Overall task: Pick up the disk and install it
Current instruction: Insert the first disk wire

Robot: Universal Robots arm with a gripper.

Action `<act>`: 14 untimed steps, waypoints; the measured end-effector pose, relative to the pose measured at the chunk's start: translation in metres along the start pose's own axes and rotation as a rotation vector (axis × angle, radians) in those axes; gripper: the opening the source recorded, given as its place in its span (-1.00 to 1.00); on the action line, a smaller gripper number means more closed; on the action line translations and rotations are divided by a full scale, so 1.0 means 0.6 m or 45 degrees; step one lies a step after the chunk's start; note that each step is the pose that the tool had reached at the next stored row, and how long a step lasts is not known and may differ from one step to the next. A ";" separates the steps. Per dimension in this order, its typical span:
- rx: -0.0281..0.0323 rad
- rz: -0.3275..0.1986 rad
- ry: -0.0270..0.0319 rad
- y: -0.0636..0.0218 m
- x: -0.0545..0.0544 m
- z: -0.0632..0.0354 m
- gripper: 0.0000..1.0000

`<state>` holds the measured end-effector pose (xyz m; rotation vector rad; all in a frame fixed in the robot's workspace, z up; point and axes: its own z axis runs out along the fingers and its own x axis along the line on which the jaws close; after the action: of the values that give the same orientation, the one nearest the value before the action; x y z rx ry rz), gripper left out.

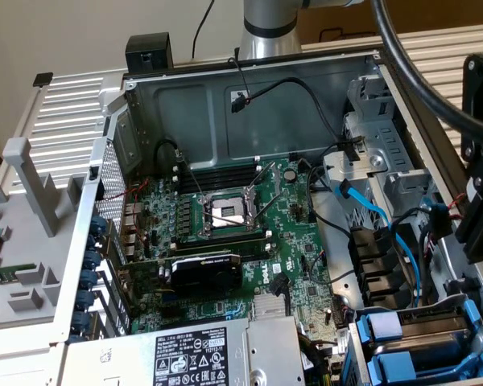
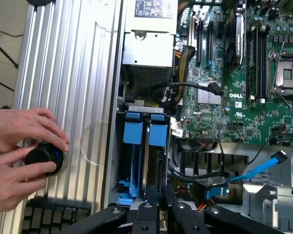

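Observation:
The disk [image 2: 145, 165] stands edge-on in the drive bay of the open computer case, a thin silver edge framed by its bright blue carrier [image 2: 132, 132]. In the exterior view the disk [image 1: 423, 342] lies in the bay at the lower right corner of the case, between blue carrier tabs. My gripper [image 2: 159, 196] hovers just over the near end of the bay, in line with the disk. Its two dark fingers [image 2: 151, 195] stand close together, and I see nothing between them. The arm's black wrist hardware [image 1: 481, 161] hangs at the exterior view's right, above the bay.
A grey power supply [image 1: 217, 354] lies beside the bay. The motherboard [image 1: 298, 273] carries an open processor socket [image 1: 225, 213]. Blue cables [image 1: 370, 211] and black cables cross near the bay. A person's hands grip a black knob [image 2: 44, 158] on the ribbed metal table [image 2: 83, 73].

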<state>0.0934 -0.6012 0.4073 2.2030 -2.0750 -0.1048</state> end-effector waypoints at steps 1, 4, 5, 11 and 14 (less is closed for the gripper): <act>-0.0001 0.001 0.0007 -0.001 -0.003 0.000 -0.67; -0.0002 0.004 0.0001 -0.002 -0.010 0.002 -0.67; -0.0003 0.008 -0.0005 -0.002 -0.010 0.002 -0.67; -0.0018 0.052 -0.0060 -0.003 -0.011 0.009 -0.67; -0.0020 0.058 -0.0065 -0.003 -0.011 0.009 -0.67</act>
<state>0.0939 -0.5948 0.4015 2.1555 -2.1253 -0.1081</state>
